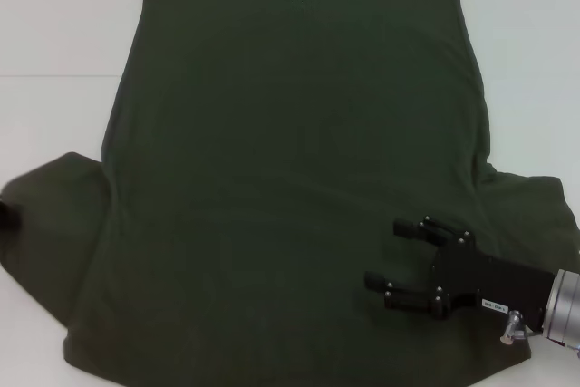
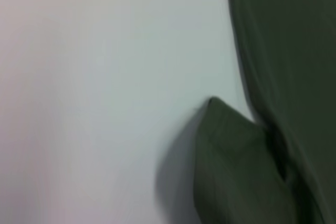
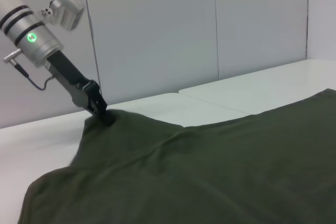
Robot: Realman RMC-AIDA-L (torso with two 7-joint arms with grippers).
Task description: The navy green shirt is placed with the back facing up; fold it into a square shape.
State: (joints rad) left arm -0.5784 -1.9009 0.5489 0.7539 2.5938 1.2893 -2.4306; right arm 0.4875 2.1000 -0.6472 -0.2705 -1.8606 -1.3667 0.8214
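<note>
The navy green shirt (image 1: 290, 178) lies spread flat on the white table, plain side up, with its sleeves reaching out to both sides. My right gripper (image 1: 381, 254) hangs over the shirt's near right part, close to the right sleeve (image 1: 530, 201), its black fingers (image 1: 410, 228) open and holding nothing. At the far left edge, my left gripper (image 3: 102, 115) is shut on the tip of the left sleeve (image 2: 231, 166). That tip is raised slightly off the table and casts a shadow.
The white table (image 1: 54, 33) shows bare to the left, right and far side of the shirt. Grey wall panels (image 3: 157, 35) stand behind the table. The left arm (image 3: 37, 35) slants down to the sleeve.
</note>
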